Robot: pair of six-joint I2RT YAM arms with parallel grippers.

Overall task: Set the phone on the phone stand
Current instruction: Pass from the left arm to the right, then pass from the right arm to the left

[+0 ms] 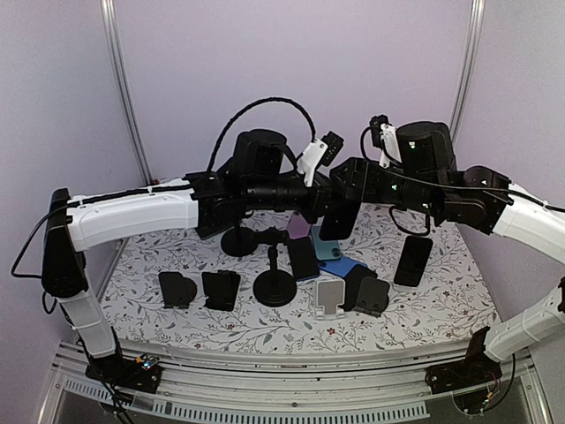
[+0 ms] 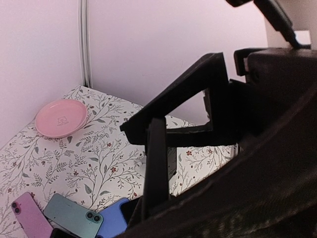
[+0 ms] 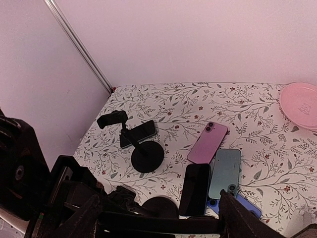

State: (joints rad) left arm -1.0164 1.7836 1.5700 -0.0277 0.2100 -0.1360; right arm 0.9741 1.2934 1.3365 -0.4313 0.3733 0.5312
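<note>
A black phone [image 1: 340, 221] hangs upright above the middle of the table, where both arms meet. My left gripper [image 1: 321, 205] is shut on it; in the left wrist view the phone [image 2: 156, 163] shows edge-on as a thin dark slab. In the right wrist view the same phone [image 3: 163, 224] is a dark bar across my right gripper [image 3: 161, 220], with a finger pressed against each end. A black phone stand [image 1: 274, 287] with a round base and a clamp on its post stands below, slightly to the left. The stand [image 3: 147, 156] holds nothing.
Pink [image 3: 207, 143], teal [image 3: 225, 172], black [image 3: 194, 188] and blue [image 3: 242, 206] phones lie flat together. Another black phone [image 1: 412, 261] lies at the right. A white stand [image 1: 330, 296] and black folding stands [image 1: 177, 289] [image 1: 221, 290] [image 1: 371, 296] line the front. A pink plate [image 2: 60, 117] sits in the far corner.
</note>
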